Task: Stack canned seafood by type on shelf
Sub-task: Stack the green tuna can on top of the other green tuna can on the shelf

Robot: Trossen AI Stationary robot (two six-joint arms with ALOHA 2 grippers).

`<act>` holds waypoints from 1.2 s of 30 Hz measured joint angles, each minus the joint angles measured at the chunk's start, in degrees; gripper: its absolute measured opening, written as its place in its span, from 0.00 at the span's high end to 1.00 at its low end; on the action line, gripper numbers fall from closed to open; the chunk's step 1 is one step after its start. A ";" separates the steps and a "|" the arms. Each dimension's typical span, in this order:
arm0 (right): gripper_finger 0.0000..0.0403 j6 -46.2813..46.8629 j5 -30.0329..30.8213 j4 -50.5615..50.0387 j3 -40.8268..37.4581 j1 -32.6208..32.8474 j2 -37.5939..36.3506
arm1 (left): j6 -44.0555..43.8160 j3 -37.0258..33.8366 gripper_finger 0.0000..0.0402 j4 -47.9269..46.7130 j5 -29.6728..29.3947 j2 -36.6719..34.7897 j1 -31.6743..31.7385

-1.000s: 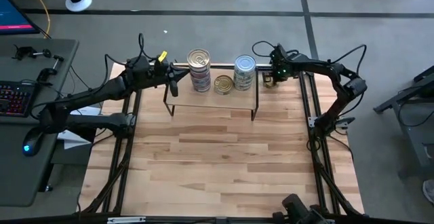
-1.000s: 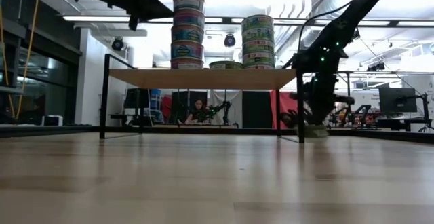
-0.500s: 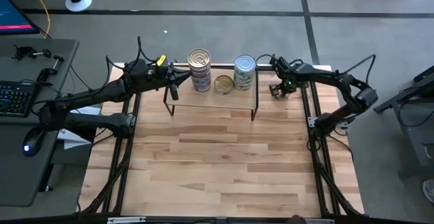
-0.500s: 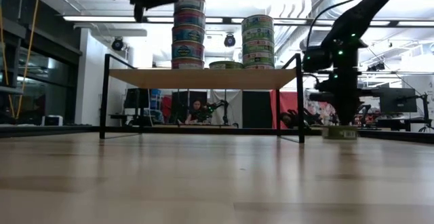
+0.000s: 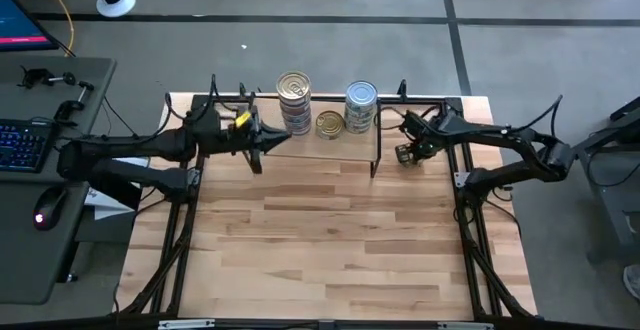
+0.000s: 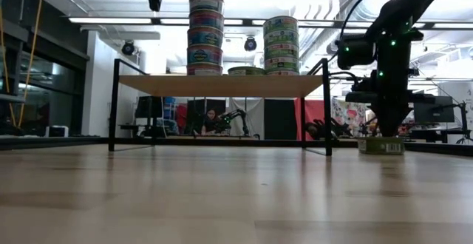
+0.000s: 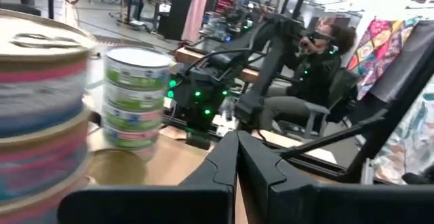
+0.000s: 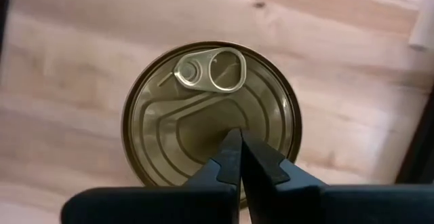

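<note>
The shelf carries a tall stack of blue-and-pink tins, a stack of green-label tins and one gold tin between them. A further gold-top tin sits flat on the table right of the shelf, also in the low view. My right gripper is shut and points down at that tin's top. My left gripper is shut and hangs in the air by the shelf's left near corner, touching nothing. My right gripper comes from above, pointing down. Its shut fingertips stand on the middle of the tin's gold top, below the pull tab. The tin rests flat on the table with its bottom.
Black frame rails run along the table's left and right sides. The shelf's right wire leg stands close to the tin. The wide near half of the tabletop is bare wood. A person sits beyond the far edge.
My right gripper has moved toward the table's near edge, and the gold-top tin has slid along the table under it, out from beside the shelf's far right corner. My left gripper has drawn away from the tall stack toward the near edge, staying shut.
</note>
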 joint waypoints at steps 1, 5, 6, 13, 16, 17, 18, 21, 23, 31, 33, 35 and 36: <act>1.00 0.68 0.04 -0.44 0.00 1.13 0.00 | -0.15 0.00 1.00 0.00 -1.33 0.00 -1.42; 1.00 2.55 0.59 -1.28 0.04 6.05 0.04 | -0.19 0.04 1.00 -0.02 -6.87 0.89 -6.21; 1.00 3.36 0.61 -1.30 0.04 7.49 0.04 | -0.54 0.04 1.00 0.15 -7.93 1.32 -7.18; 1.00 8.26 0.67 -0.72 0.09 18.53 0.00 | -4.49 0.42 1.00 5.78 -11.74 7.62 -13.29; 1.00 10.85 0.78 -0.25 0.09 23.21 0.00 | -4.27 3.14 1.00 4.02 -12.85 11.24 -15.93; 1.00 11.74 0.72 0.16 0.09 24.67 0.00 | -4.10 4.28 1.00 2.84 -13.03 12.38 -16.78; 1.00 12.72 0.69 0.65 0.09 26.24 0.00 | -3.84 5.56 1.00 1.60 -13.08 13.49 -17.61; 1.00 16.45 0.83 1.50 0.09 30.62 0.00 | -2.74 9.19 1.00 -2.50 -13.07 16.10 -20.19; 1.00 19.49 0.79 1.67 0.09 33.71 0.00 | -1.41 10.99 1.00 -4.61 -13.06 16.95 -21.75; 1.00 33.34 0.62 5.43 0.11 45.49 0.36 | 0.54 12.11 1.00 -11.35 -13.02 13.32 -27.20; 1.00 35.99 0.67 8.40 0.11 48.39 1.04 | 1.63 12.09 1.00 -13.70 -12.93 12.13 -29.02; 1.00 37.63 0.70 11.78 0.38 51.11 2.46 | 3.94 12.09 1.00 -14.41 -12.65 11.42 -30.90; 1.00 38.24 0.62 13.73 0.62 52.28 3.26 | 5.33 12.09 1.00 -14.35 -12.01 11.11 -31.84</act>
